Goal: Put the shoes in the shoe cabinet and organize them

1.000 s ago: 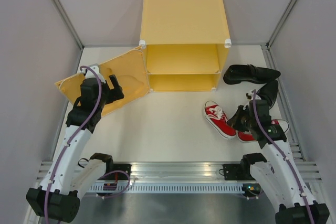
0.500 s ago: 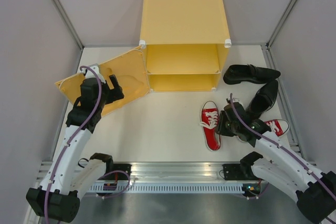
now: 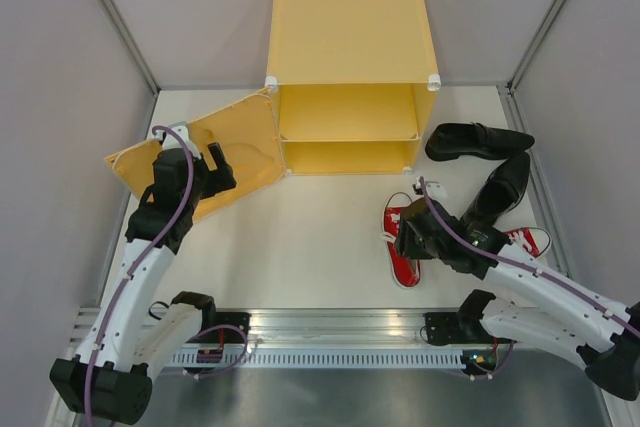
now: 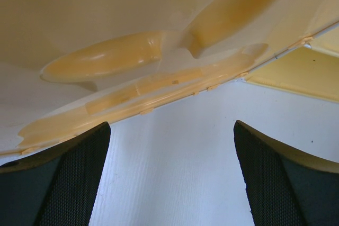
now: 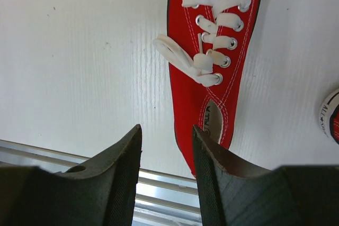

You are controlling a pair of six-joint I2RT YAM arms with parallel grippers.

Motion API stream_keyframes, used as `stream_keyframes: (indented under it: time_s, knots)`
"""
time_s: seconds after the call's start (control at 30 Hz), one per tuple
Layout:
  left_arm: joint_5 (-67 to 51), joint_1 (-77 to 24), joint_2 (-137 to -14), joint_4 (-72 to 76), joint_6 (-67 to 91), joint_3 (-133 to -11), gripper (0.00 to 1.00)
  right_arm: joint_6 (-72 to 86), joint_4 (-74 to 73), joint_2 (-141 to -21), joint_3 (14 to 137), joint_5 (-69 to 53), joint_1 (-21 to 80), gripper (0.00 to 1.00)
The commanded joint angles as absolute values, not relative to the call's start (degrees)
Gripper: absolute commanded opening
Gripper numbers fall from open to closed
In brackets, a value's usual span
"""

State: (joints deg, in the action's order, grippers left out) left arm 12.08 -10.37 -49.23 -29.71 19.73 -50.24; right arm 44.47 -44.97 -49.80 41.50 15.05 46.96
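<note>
The shoe cabinet [image 3: 348, 42] is standing at the 12 o'clock edge of the bench [image 3: 310, 247] in the top view, its open front and inner shelf [image 3: 345, 136] facing 6 o'clock. Its door [image 3: 235, 147] is hanging open toward 9 o'clock, and its embossed shoe shape is filling the left wrist view.

All four shoes are lying on the bench outside the cabinet, at its 4 to 5 o'clock. One red sneaker [image 5: 214, 78] is resting on its sole, toe toward 12 o'clock, white laces spilling off toward 9 o'clock. The other red sneaker [image 3: 527, 240] is sitting at its 3 o'clock, mostly hidden by the right arm. One black dress shoe [image 3: 478, 140] is lying just beside the cabinet's lower right corner, stretched from 9 to 3 o'clock. The second black dress shoe [image 3: 503, 185] is lying slanted at its 6 o'clock.

The right tool [image 5: 167, 146] is hovering at the first sneaker's heel end — its fingers are standing a narrow gap apart over the heel's side edge, and I cannot tell whether they are touching the shoe. The left tool [image 4: 169, 183] is sitting well apart from the shoes, at the door's edge, fingers spread wide over the bench.
</note>
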Motion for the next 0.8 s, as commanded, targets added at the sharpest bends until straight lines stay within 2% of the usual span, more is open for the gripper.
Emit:
stream_keyframes:
  time_s: [0.0, 0.27, 0.5, 0.77]
  knots:
    - [14.1, -10.5, -48.3, -28.7, 17.9, -50.4, 1.0, 47.3, -46.2, -51.9, 40.3, 12.9, 48.3, 0.48]
    - [13.6, -10.5, -48.4, -28.9, 17.9, -50.3, 1.0, 49.9, -46.6, -51.2, 33.2, 13.2, 48.4, 0.49]
    - [13.4, -10.5, -48.4, -28.8, 18.0, -50.4, 1.0, 49.1, -44.7, -52.3, 29.7, 8.1, 48.3, 0.52]
    - [13.4, -10.5, -48.7, -29.0, 17.8, -50.4, 1.0, 46.2, -44.2, -55.4, 30.8, 1.4, 49.5, 0.47]
